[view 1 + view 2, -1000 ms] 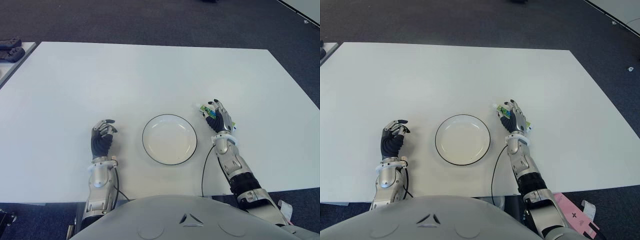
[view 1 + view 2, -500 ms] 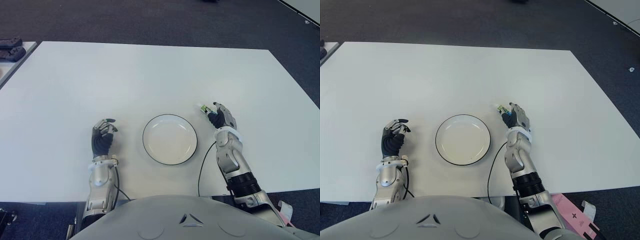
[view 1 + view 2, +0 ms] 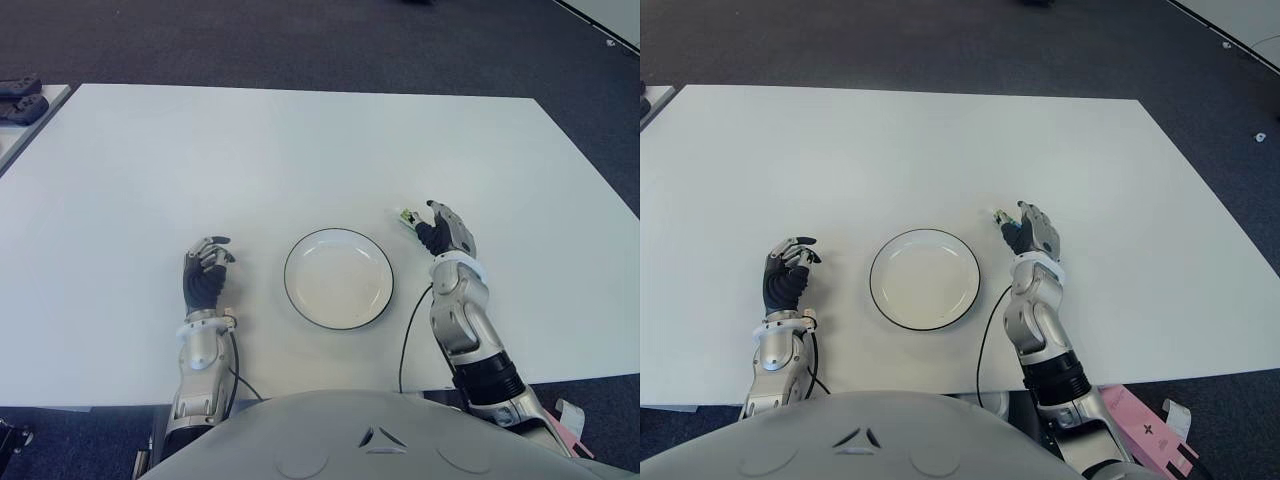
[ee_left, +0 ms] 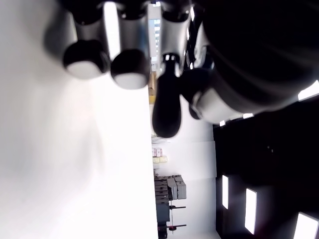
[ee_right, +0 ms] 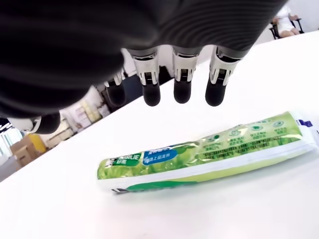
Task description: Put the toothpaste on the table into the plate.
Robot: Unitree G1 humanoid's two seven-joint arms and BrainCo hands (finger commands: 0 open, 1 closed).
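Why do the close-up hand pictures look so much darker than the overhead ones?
In the right wrist view, the right hand fills the top as a dark mass above the lit toothpaste; in the left wrist view, the left hand is silhouetted against the glaring white table.

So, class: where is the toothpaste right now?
The toothpaste lies flat on the white table, right of the plate, under the right hand's open fingers, not yet grasped.
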